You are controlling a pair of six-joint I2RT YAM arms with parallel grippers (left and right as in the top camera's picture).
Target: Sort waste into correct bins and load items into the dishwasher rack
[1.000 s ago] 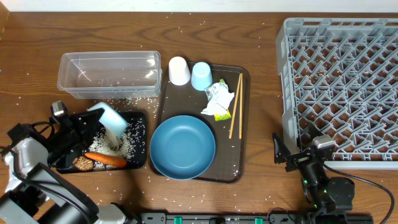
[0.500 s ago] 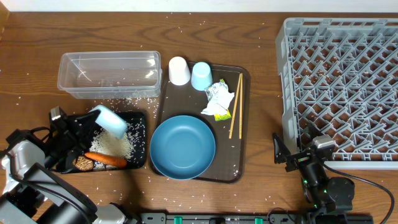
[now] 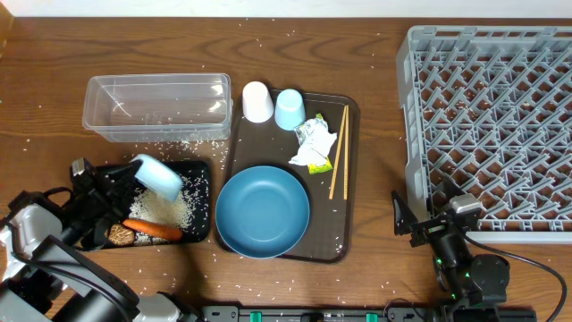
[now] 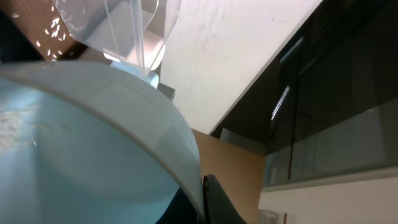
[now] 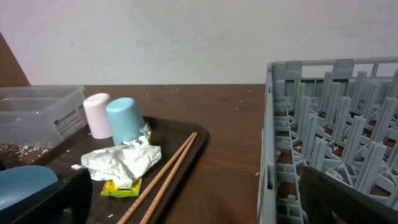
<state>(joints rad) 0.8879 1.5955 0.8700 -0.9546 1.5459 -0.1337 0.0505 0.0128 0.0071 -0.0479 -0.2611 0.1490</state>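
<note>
Cups: one pinkish-white cup (image 3: 257, 101), one light-blue cup (image 3: 290, 109).
Chopsticks (image 3: 339, 152): two, thin wooden, beside crumpled wrapper (image 3: 312, 143).
Left gripper (image 3: 134, 176): clamped on tilted light-blue bowl (image 3: 163, 177).
Right gripper (image 3: 420, 215): spread wide, empty.

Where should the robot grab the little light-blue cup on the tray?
Probably from straight above, pinching the light-blue cup around its side wall near the top. It stands upside down, so no rim is open to hook, and the white cup and wrapper crowd it from the sides.
</note>
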